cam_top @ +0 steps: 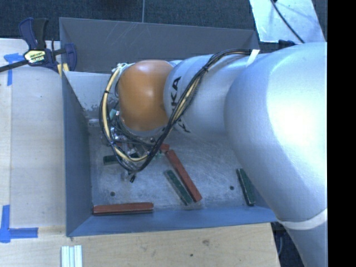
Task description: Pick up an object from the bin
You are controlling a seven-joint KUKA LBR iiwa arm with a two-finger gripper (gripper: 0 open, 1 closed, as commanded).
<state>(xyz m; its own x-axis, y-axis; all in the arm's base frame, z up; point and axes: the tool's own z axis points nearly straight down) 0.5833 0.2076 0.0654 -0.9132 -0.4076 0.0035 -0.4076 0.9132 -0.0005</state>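
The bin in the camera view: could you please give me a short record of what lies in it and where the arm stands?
bin: grey metal, arm reaching in from the right
orange wrist cover: above the bin's left-centre
gripper: beneath the cover, low over the floor
near-wall red-brown stick: flat along the near wall, left
centre red-brown stick: diagonal, mid-floor
centre dark green stick: alongside it, on its left
right dark green stick: apart, right part of the floor

My orange cover (pixel 143 96) and cables (pixel 119 143) mask the bin (pixel 78 149) floor toward ten o'clock. A reddish bar (pixel 183 177) lies under them at its upper end; a dark scrap (pixel 109 159) beside them is too small for me to name. The arm (pixel 267 121) hides the three o'clock wall.
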